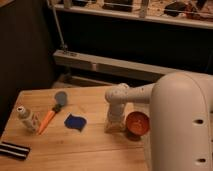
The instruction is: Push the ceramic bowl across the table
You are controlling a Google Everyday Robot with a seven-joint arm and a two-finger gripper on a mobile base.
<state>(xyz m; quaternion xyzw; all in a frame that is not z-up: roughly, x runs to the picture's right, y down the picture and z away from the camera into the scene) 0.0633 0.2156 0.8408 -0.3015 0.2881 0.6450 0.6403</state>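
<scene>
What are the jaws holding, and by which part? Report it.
Cannot be told: the gripper stands on the table beside the ceramic bowl.
</scene>
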